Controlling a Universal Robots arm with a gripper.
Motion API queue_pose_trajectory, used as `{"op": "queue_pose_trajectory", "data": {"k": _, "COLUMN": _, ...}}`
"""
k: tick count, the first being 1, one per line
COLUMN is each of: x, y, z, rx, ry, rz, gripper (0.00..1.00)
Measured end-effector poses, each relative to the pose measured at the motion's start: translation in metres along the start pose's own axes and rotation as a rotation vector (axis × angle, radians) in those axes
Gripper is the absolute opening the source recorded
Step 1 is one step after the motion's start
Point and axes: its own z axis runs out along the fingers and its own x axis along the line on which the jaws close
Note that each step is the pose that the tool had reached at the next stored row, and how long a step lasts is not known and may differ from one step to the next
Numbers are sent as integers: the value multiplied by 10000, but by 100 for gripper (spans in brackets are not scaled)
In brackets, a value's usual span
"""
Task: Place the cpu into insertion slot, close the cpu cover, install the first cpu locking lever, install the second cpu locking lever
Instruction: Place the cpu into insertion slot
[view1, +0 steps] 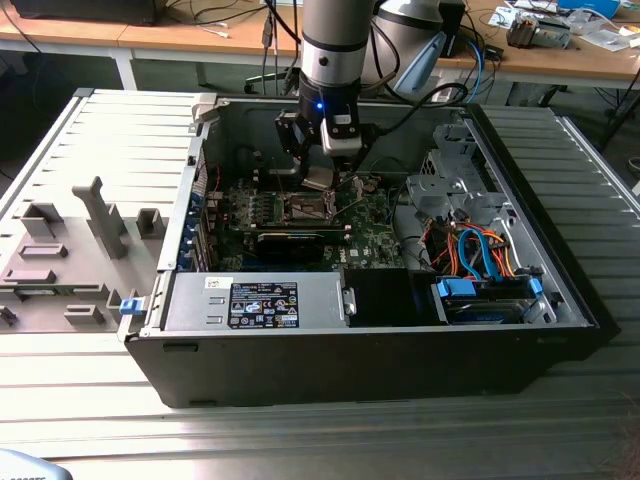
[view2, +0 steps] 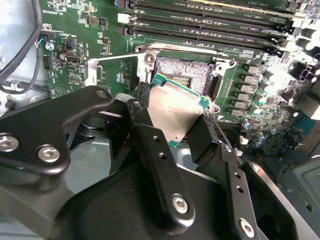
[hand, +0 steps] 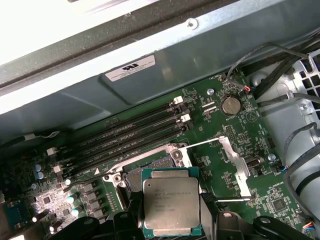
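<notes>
My gripper (view1: 320, 176) hangs inside the open computer case, shut on the cpu (view1: 318, 181). In both wrist views the cpu (view2: 175, 111) (hand: 170, 200) is a flat silver-grey chip on a green base, clamped at its sides between black fingers (view2: 202, 134). It hovers just above and partly over the insertion slot (view2: 186, 71) (hand: 152, 169), a dark socket with a silver rim on the green board. The socket shows bare. The cpu cover (hand: 239, 170) (view2: 93, 70) stands swung open beside the socket.
Long black memory slots (hand: 125, 137) run next to the socket. A black card (view1: 290, 243) lies in front of it, then a labelled box (view1: 265, 303). Blue and orange cables (view1: 480, 255) crowd the exterior view's right. A grey fixture tray (view1: 70, 250) sits outside the case.
</notes>
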Motion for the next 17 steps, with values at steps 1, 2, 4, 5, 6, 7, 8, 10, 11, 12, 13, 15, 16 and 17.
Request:
{"op": "queue_pose_trajectory", "data": {"k": 1, "x": 0, "y": 0, "z": 0, "rx": 0, "ry": 0, "rz": 5, "gripper": 55}}
{"op": "queue_pose_trajectory", "data": {"k": 2, "x": 0, "y": 0, "z": 1, "rx": 0, "ry": -1, "rz": 16, "gripper": 55}}
{"op": "queue_pose_trajectory", "data": {"k": 4, "x": 0, "y": 0, "z": 1, "rx": 0, "ry": -1, "rz": 27, "gripper": 55}}
{"op": "queue_pose_trajectory", "data": {"k": 5, "x": 0, "y": 0, "z": 2, "rx": 0, "ry": -2, "rz": 36, "gripper": 55}}
{"op": "queue_pose_trajectory", "data": {"k": 6, "x": 0, "y": 0, "z": 2, "rx": 0, "ry": -2, "rz": 43, "gripper": 55}}
{"op": "queue_pose_trajectory", "data": {"k": 7, "x": 0, "y": 0, "z": 2, "rx": 0, "ry": -2, "rz": 49, "gripper": 55}}
{"op": "queue_pose_trajectory", "data": {"k": 8, "x": 0, "y": 0, "z": 2, "rx": 0, "ry": -3, "rz": 55, "gripper": 55}}
{"op": "queue_pose_trajectory", "data": {"k": 10, "x": 0, "y": 0, "z": 3, "rx": -1, "ry": -3, "rz": 72, "gripper": 55}}
{"op": "queue_pose_trajectory", "data": {"k": 11, "x": 0, "y": 0, "z": 3, "rx": 0, "ry": -4, "rz": 84, "gripper": 55}}
{"op": "queue_pose_trajectory", "data": {"k": 12, "x": 0, "y": 0, "z": 4, "rx": 0, "ry": -5, "rz": 94, "gripper": 55}}
{"op": "queue_pose_trajectory", "data": {"k": 13, "x": 0, "y": 0, "z": 4, "rx": 0, "ry": -5, "rz": 102, "gripper": 55}}
{"op": "queue_pose_trajectory", "data": {"k": 15, "x": 0, "y": 0, "z": 4, "rx": 0, "ry": -6, "rz": 120, "gripper": 55}}
{"op": "queue_pose_trajectory", "data": {"k": 16, "x": 0, "y": 0, "z": 5, "rx": -1, "ry": -6, "rz": 131, "gripper": 55}}
{"op": "queue_pose_trajectory", "data": {"k": 17, "x": 0, "y": 0, "z": 5, "rx": 0, "ry": -7, "rz": 139, "gripper": 55}}
